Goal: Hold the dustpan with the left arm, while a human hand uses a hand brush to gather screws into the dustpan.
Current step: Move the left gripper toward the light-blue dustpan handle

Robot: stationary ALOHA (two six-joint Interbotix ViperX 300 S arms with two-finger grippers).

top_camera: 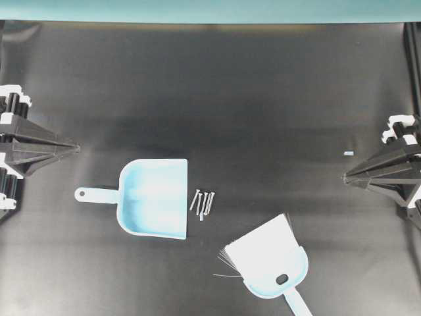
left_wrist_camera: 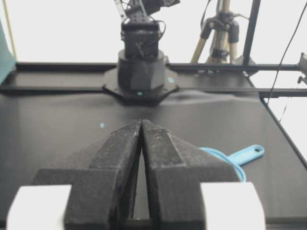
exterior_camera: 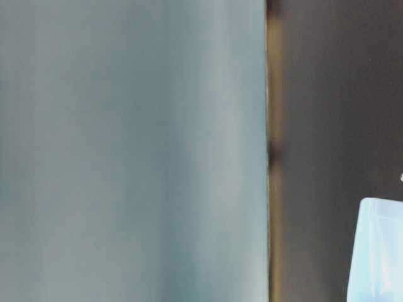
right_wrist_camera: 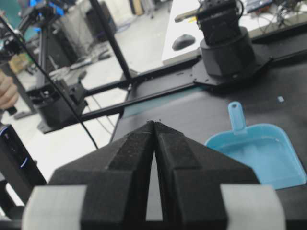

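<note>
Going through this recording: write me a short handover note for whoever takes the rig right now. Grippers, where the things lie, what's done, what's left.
Left gripper: shut, holding nothing, parked at the left edge, clear of the dustpan.
Right gripper: shut, holding nothing, parked at the right edge.
Dustpan: flat on the black table, handle toward the left arm, mouth facing the screws.
Screws: clustered just outside the mouth.
Hand brush: lying near the front edge; a human hand visible in the background.
Done: nothing. Left: grasp the dustpan, hold it, sweep.

Black table mat (top_camera: 263, 85), tiny pale blue fleck (top_camera: 348, 153), teal backdrop (top_camera: 197, 10).
</note>
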